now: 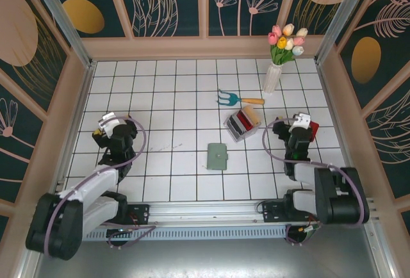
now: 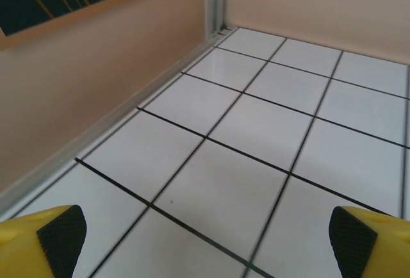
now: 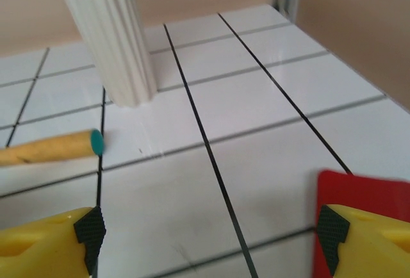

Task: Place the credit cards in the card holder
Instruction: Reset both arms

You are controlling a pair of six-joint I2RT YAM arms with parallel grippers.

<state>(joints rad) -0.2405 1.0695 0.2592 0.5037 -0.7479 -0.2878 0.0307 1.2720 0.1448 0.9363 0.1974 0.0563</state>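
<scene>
both left fingers (image 2: 61, 236) and right fingers (image 3: 90, 230) spread wide, empty; card holder (image 1: 218, 156) closed.

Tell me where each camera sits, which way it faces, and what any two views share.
Top external: above and behind the bases, looking down on the table; both arms show, left gripper and right gripper open.
Left wrist: on the left arm, low, facing the far-left wall corner; its fingers show.
Right wrist: on the right arm, low, facing the vase and rake handle; its fingers show.
Shared: top and right wrist both show the vase and rake handle.
</scene>
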